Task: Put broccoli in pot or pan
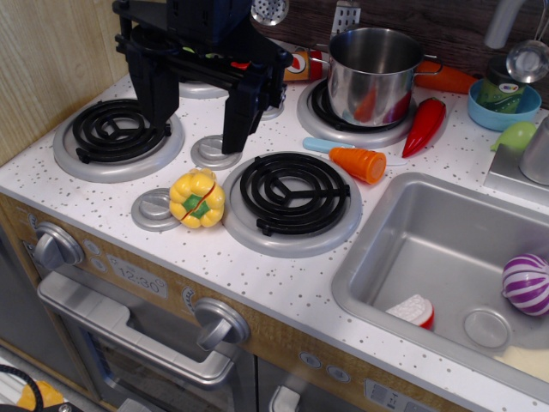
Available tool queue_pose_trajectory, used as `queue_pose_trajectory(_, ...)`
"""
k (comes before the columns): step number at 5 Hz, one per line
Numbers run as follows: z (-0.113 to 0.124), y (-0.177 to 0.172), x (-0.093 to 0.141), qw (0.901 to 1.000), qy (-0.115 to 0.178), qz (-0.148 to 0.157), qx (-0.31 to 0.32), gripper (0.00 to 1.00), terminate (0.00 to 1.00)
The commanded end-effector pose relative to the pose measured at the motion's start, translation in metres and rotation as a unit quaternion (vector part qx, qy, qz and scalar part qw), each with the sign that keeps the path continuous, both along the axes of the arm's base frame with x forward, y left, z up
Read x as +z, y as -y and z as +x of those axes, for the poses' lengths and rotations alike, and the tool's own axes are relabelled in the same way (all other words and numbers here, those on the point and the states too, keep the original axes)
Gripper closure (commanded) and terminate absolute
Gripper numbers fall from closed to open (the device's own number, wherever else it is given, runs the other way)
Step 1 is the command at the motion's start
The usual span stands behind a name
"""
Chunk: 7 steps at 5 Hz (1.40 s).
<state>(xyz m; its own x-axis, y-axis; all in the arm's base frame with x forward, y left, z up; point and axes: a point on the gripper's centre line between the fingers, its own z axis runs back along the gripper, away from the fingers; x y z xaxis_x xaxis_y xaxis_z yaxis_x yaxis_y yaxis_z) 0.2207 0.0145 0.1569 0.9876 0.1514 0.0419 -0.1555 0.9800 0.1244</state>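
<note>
1. Working from the single observation.image view, I am seeing the gripper (194, 137) hanging over the stove top at about 10 o'clock in the frame. Its two black fingers (240, 120) are spread wide apart, with nothing between them.
2. I am not finding the broccoli with any certainty. A few green and yellow specks are showing through the arm's frame near 11 o'clock, but they are too small for me to tell what they are. It may be lying behind the arm.
3. The pot (373, 73) is standing on the rear burner at about 1 o'clock, well apart from the gripper.
4. Risk: I am judging that a wrong pick is the main danger. The yellow pepper (196, 199) is lying just below the fingers, and the lime-green piece (517, 135) is sitting at 3 o'clock beside the blue bowl (504, 112). Either could be taken for the target.
5. Risk: on the way to the pot, the long fingers could be clipping its tall rim or handle and shoving it off the burner. The carrot (360, 163) and red chili (425, 126) are lying near its base and could be getting knocked.
6. Hidden: the pot's floor is out of sight behind its wall. The arm's upper part is cut off by the top edge.
</note>
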Motion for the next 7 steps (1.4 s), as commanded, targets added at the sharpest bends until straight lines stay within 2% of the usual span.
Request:
queue_pose_trajectory(1, 0.0, 0.0, 0.0, 1.0, 0.0, 0.0, 0.0, 0.0, 0.0)
queue_pose_trajectory(2, 0.025, -0.039, -0.008, 0.9985, 0.027, 0.016, -0.045, 0.0, 0.0)
queue_pose_trajectory(3, 0.07, -0.079, -0.013, 0.9941, 0.044, 0.017, -0.097, 0.0, 0.0)
queue_pose_trajectory(4, 0.112, -0.113, -0.024, 0.9897, 0.059, 0.036, -0.126, 0.0, 0.0)
queue_pose_trajectory(5, 0.141, -0.14, -0.033, 0.9821, 0.086, 0.053, -0.159, 0.0, 0.0)
queue_pose_trajectory(6, 0.18, -0.179, -0.043, 0.9684, 0.122, 0.085, -0.2, 0.0, 0.0)
queue_pose_trajectory(7, 0.205, -0.193, -0.051, 0.9548, 0.177, 0.12, -0.206, 0.0, 0.0)
